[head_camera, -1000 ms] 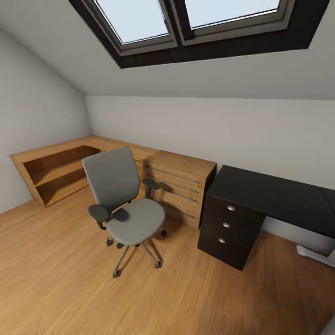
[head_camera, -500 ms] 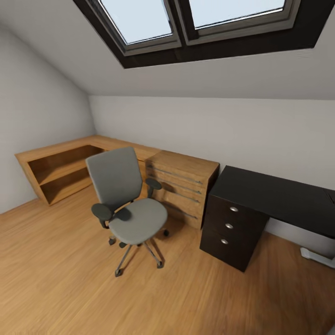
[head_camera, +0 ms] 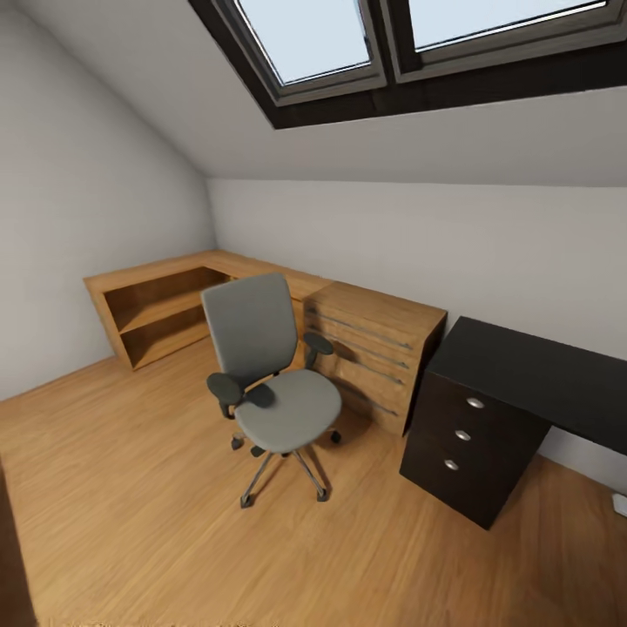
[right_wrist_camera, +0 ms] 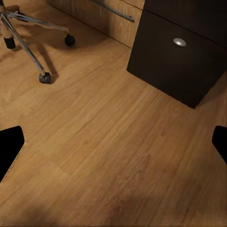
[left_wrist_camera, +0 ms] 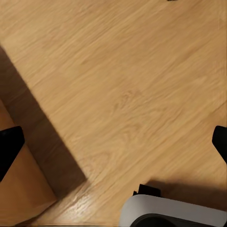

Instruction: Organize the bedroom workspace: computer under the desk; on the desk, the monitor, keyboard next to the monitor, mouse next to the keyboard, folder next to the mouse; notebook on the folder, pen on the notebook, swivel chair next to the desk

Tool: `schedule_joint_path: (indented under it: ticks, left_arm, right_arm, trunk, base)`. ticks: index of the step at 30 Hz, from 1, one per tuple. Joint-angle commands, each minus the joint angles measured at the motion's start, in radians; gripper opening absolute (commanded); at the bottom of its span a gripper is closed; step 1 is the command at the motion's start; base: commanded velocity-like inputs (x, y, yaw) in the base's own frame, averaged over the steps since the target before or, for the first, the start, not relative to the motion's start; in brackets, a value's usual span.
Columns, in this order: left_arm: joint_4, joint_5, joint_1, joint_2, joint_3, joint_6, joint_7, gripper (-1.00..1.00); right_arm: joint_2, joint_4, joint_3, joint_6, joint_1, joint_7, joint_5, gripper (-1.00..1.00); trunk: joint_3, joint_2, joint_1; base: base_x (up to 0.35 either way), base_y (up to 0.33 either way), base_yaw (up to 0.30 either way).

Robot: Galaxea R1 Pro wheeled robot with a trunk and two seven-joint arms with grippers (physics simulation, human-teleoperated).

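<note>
A wide stretch of bare wood floor (head_camera: 131, 522) is lying open in front of the swivel chair (head_camera: 270, 383), which is standing on its castors just beside the light wooden dresser (head_camera: 374, 353) and apart from the desk (head_camera: 522, 383). The desk's black drawer unit (head_camera: 466, 444) is standing just beside the dresser's end, under the sloped ceiling and skylight (head_camera: 409, 43). A low wooden shelf unit (head_camera: 157, 309) is filling the far corner. Compared with a second ago, everything is sitting further toward the head view's right, so the camera is turning left; the chair itself is not shifting against the dresser. The desk's right part is being cut off by the frame edge. The left gripper (left_wrist_camera: 113, 146) and right gripper (right_wrist_camera: 113, 151) are both showing spread fingertips at the picture edges, holding nothing, over bare floor; the right wrist view is catching the chair's star base (right_wrist_camera: 28, 33) and a drawer knob (right_wrist_camera: 179, 42)
</note>
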Motion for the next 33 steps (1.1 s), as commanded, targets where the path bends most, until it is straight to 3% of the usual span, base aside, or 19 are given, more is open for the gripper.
schedule_joint_path:
  ticks: [1,24,33]
  left_arm:
    - [-0.002,0.006,0.001,0.001,-0.009,-0.001,0.006,1.0]
    - [-0.002,0.006,0.001,-0.003,-0.009,-0.001,0.006,1.0]
    - [-0.002,0.006,0.001,-0.003,-0.01,0.0,0.006,1.0]
  right_arm:
    - [0.001,0.002,0.009,-0.004,-0.001,-0.001,-0.008,1.0]
    - [0.001,0.002,0.009,-0.004,-0.001,-0.001,-0.008,1.0]
    - [0.001,0.002,0.009,-0.004,-0.001,-0.001,-0.008,1.0]
  trunk:
    - [-0.001,-0.001,0.0]
    - [-0.001,-0.001,0.0]
    - [-0.001,-0.001,0.0]
  base:
    - [0.0,0.0,0.271]
    - [0.002,0.0,0.277]
    - [0.247,0.0,0.279]
